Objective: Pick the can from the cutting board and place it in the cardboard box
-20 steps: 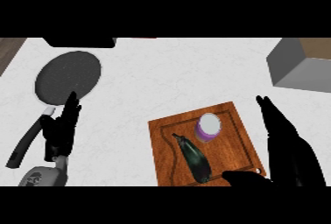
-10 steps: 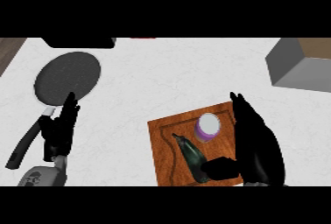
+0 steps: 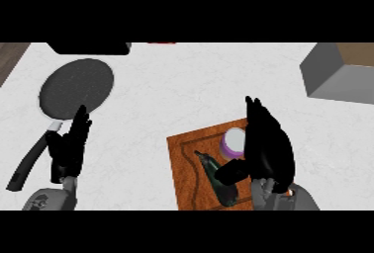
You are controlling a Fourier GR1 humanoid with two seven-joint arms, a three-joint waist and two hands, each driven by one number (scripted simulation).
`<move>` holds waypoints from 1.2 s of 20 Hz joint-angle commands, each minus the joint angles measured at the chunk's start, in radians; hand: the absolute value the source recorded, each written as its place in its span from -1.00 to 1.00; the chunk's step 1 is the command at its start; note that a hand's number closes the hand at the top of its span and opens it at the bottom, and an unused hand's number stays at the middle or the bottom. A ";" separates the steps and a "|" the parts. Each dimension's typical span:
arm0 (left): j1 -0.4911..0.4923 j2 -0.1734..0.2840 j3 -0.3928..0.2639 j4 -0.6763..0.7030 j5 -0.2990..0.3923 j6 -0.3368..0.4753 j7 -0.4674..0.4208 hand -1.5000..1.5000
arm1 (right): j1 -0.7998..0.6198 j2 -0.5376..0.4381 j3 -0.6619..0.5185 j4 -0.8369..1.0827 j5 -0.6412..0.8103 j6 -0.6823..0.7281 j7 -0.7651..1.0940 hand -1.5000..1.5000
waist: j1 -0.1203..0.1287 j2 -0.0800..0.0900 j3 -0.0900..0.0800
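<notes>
R hand [image 3: 264, 148] moved left, now beside can [image 3: 234, 143].

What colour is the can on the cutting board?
The can is purple with a pale top, seen in the head view.

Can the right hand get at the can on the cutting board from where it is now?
Probably yes. The right hand is over the cutting board, right beside the can, with nothing between them. The dark vegetable lies lower on the board, next to the thumb, and could get nudged.
</notes>
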 commanded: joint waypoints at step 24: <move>-0.002 0.003 0.032 0.002 -0.016 -0.022 -0.005 0.00 | -0.136 0.025 -0.055 0.286 -0.043 0.026 0.243 -1.00 | 0.001 0.001 0.002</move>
